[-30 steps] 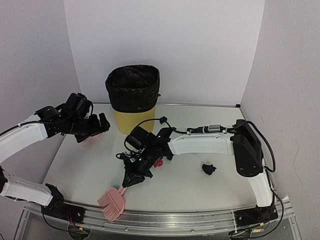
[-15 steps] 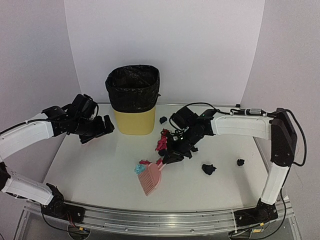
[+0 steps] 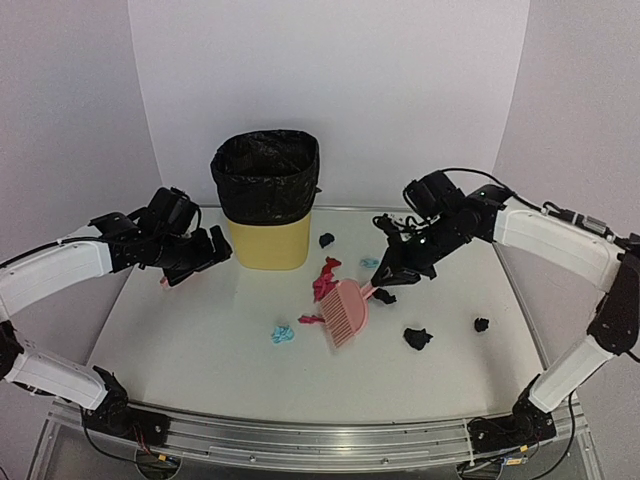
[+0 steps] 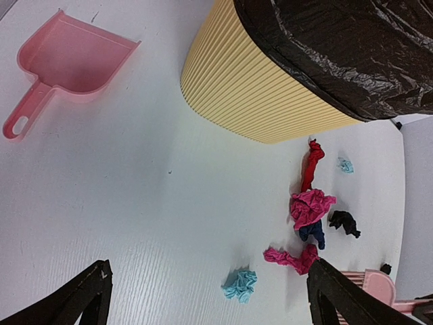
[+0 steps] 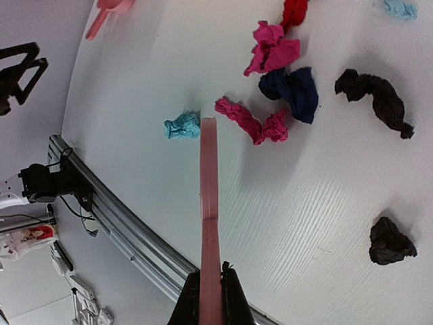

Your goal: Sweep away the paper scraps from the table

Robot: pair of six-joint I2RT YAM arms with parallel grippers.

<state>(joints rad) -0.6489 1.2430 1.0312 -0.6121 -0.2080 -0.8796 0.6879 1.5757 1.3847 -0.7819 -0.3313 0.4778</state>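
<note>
The right gripper (image 3: 388,276) is clenched on the handle of the pink brush (image 3: 345,312), which slants down from it toward the middle of the table (image 3: 200,360). From the right wrist the brush shows edge-on as a thin pink strip, and it is hard to tell whether its bristles touch the surface. The paper scraps (image 5: 270,49) lie loose on the table, most of them bunched in front of the bin (image 3: 265,195) and just to its right. In that bunch a red wad (image 3: 327,268) and a pink wad (image 3: 321,291) sit by the brush head, with a navy wad (image 5: 292,89) just beside them. A light blue wad (image 3: 282,333) lies alone to the left of the brush. A black wad (image 3: 417,338) and a smaller black wad (image 3: 481,324) lie apart to its right. The left gripper (image 3: 200,255) hangs left of the bin with its jaws released and spread wide, grasping nothing. The pink dustpan (image 4: 74,64) lies flat on the table on that side, near the bin and well apart from the scraps.
</note>
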